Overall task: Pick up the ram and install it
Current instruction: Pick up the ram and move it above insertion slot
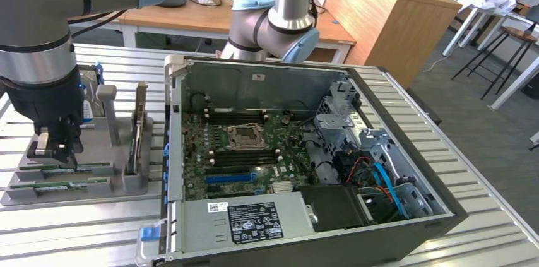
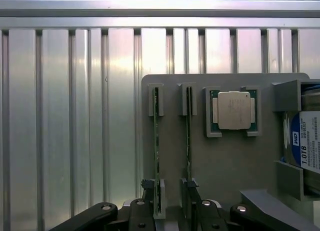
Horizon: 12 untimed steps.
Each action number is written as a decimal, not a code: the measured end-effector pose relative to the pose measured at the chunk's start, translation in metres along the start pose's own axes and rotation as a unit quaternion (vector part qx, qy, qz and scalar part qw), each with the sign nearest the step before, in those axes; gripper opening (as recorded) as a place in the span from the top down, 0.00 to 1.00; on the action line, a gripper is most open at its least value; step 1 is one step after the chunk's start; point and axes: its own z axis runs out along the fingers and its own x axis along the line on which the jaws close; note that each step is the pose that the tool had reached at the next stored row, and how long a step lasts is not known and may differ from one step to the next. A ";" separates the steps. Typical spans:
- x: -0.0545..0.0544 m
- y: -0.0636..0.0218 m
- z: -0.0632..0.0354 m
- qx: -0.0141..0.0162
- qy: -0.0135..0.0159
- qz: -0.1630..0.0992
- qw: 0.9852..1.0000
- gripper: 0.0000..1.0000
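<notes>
At the exterior view's left, the arm's end effector (image 1: 55,152), jaws half open, hangs just above the ram (image 1: 84,167). The thin green stick stands on edge in a grey holder (image 1: 76,195), beside a second stick (image 1: 59,185). An opened computer case (image 1: 252,84) sits to the right.

Open PC case (image 1: 252,84) sat on slatted metal counter (image 2: 75,116), motherboard (image 1: 244,153) exposed, power supply (image 1: 244,219) along near edge. Grey fixture (image 2: 225,161) beside it held processor chip (image 2: 233,110), blue-white-labelled hard drive (image 2: 307,141).
</notes>
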 end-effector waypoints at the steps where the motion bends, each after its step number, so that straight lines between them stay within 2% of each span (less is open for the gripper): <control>1: 0.000 0.0000 0.0000 0.000 0.000 0.000 1.000 0.63; 12: 0.000 -0.0003 0.0105 0.000 0.000 0.000 1.000 0.63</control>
